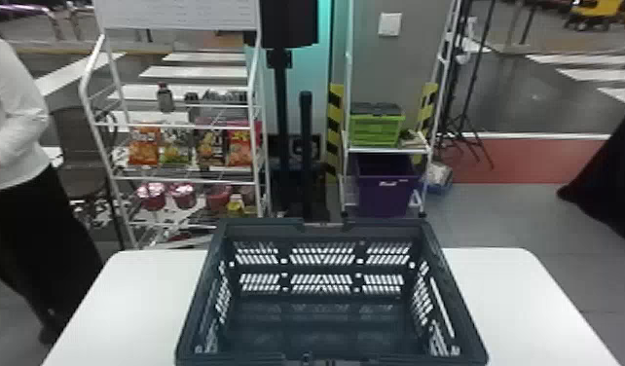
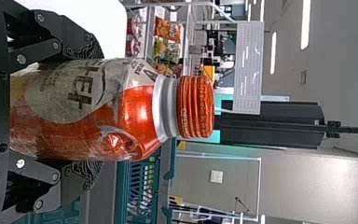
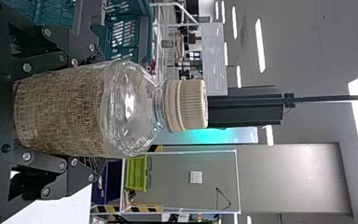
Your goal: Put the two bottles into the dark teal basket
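Left wrist view and right wrist view: a bottle pinched in each gripper, the basket ahead

In the left wrist view, the left gripper (image 2: 91,109) has its jaws parted by the width of the red bottle (image 2: 140,107) and pressed against opposite sides of its body. The bottle is upright, its red screw cap above the jaws. The basket stands near it.

The head view shows, at left, a white rack (image 1: 180,126) behind the counter (image 1: 516,292). Snack bags (image 1: 143,146) line its middle shelf, lidded cups (image 1: 151,194) sit below, and a small dark bottle (image 1: 165,100) stands above. Next comes a black stand (image 1: 280,97).

At the middle of the counter sits the dark teal basket (image 1: 321,226), open side up, with slotted walls; its raised rim stands in the way all around its inside. Beyond it, to the right, a second rack (image 1: 375,150) holds a green crate (image 1: 375,129) above a purple bin (image 1: 384,187).

In the right wrist view, the right gripper (image 3: 95,112) has its jaws spread only as far as the clear bottle (image 3: 65,112), clamping its brown patterned label from both sides. This bottle is upright too, with a beige cap, and near the basket.
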Tool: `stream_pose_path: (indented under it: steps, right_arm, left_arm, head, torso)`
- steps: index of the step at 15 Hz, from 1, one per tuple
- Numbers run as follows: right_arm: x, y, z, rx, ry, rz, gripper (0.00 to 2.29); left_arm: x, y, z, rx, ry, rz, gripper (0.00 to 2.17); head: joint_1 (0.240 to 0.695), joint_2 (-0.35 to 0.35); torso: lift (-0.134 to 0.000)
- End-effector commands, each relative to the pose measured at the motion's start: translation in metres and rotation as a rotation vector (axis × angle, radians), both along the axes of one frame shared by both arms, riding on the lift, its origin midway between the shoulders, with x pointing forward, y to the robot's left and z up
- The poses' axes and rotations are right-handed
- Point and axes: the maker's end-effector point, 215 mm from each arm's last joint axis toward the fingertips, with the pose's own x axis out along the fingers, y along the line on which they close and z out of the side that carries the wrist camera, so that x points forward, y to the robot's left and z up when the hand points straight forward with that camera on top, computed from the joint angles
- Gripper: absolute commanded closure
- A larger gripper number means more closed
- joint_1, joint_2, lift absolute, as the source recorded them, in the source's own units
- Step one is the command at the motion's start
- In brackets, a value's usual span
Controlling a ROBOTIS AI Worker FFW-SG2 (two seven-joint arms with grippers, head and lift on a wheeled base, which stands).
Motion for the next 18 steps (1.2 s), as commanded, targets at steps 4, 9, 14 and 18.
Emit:
stream_pose_path:
  steps: [4, 9, 14, 18]
  right_arm:
    - [0.0, 0.002, 0.003, 0.003, -0.01, 0.001, 1.72]
    - [0.002, 0.004, 0.004, 0.002, -0.012, 0.005, 1.72]
    - [0.024, 0.009, 0.043, 0.007, -0.086, 0.015, 1.72]
    - [0.067, 0.018, 0.071, 0.033, -0.096, 0.008, 1.72]
  left_arm:
    - [-0.002, -0.001, -0.002, 0.001, 0.006, -0.002, 2.15]
    - [0.002, -0.001, -0.001, 0.002, 0.0, -0.01, 2.15]
    - [0.006, -0.005, -0.003, 0.012, 0.001, -0.023, 2.15]
    - [0.004, -0.016, -0.005, 0.018, 0.003, -0.048, 2.15]
  head:
    - [0.499, 0.0]
    - [0.499, 0.0]
    - [0.499, 0.0]
    - [0.499, 0.0]
  torso:
    - [0.0]
    - [0.0]
    - [0.0]
    - [0.0]
